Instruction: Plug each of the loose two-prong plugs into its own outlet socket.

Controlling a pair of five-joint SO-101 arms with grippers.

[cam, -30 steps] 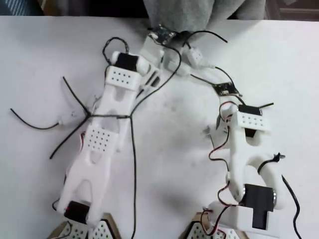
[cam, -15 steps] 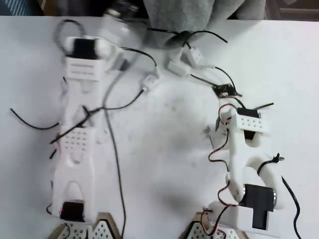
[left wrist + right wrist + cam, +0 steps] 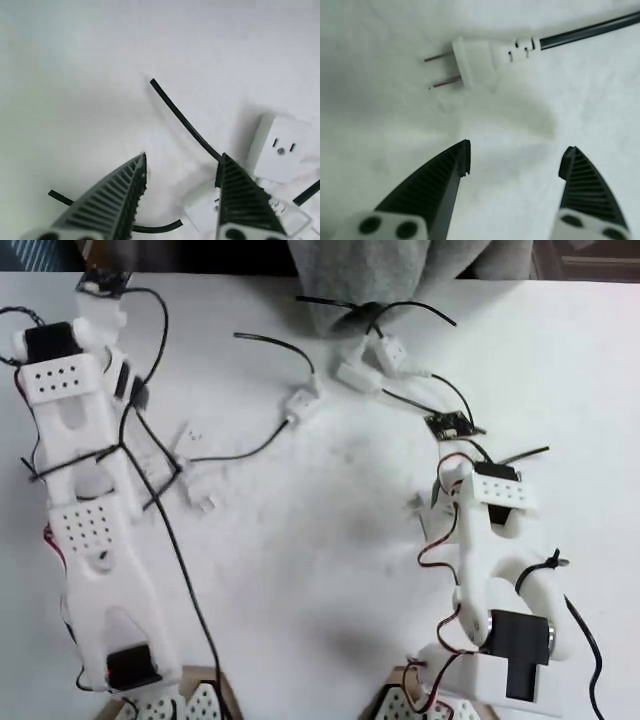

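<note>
In the right wrist view a white two-prong plug lies flat on the white table, its black cord running off. My right gripper hangs open just short of it, with nothing between its fingers. My left gripper is open too, above a black cord. A white outlet socket lies just past one finger. In the high view another white plug on a black cord lies mid-table, with two white socket blocks behind it. The left arm stretches to the far left corner.
A small white connector and loose black wires lie beside the left arm. The right arm stands folded at the right, with red and black leads along it. A grey cloth hangs over the table's far edge.
The left arm has swung from the table's middle over to the far left corner, uncovering the plug. The right arm has not moved.
</note>
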